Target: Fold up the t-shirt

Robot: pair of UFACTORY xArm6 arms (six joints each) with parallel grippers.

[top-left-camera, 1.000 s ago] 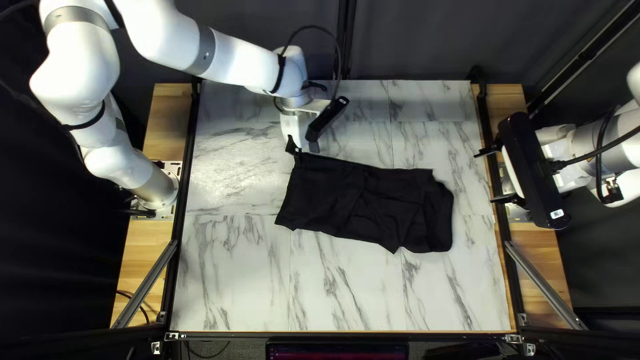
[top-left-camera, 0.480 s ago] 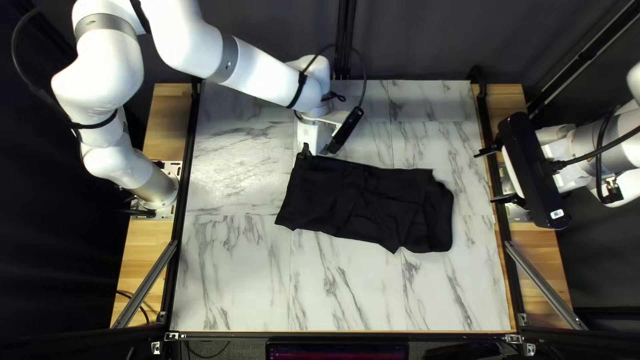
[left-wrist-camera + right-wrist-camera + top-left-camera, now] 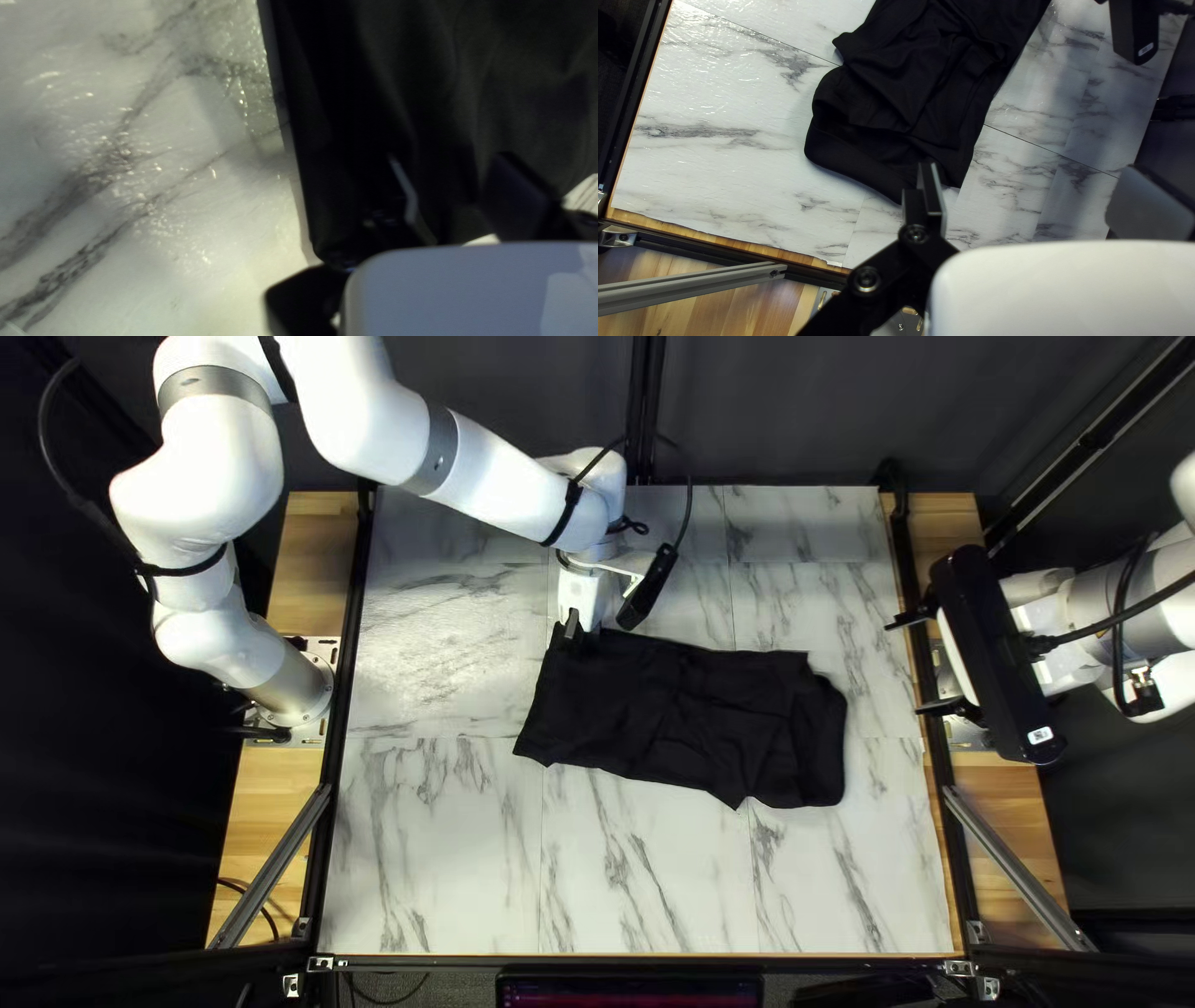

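Observation:
The black t-shirt [image 3: 679, 722] lies as a long folded strip across the middle of the table, creased, its right end rounded. At its upper left corner, my left gripper [image 3: 583, 631] points down onto the cloth. In the left wrist view, the left gripper [image 3: 451, 163] has its fingers apart over the shirt [image 3: 529, 81], beside the straight dark edge. My right gripper [image 3: 906, 667] hangs over the table's right edge, clear of the cloth. The right wrist view shows the right gripper [image 3: 1034, 169] wide open, with the shirt's bunched end [image 3: 909, 93] ahead of it.
Marbled table surface [image 3: 436, 859] surrounds the shirt, widest toward the near edge. Black rails [image 3: 345, 709] run along both sides. My left arm [image 3: 498, 473] reaches over the far left part of the table. A dark curtain [image 3: 797, 411] hangs behind.
My left gripper has moved right and slightly nearer at the shirt's upper left corner, where the cloth peak seen earlier has lowered. The right arm has stayed still.

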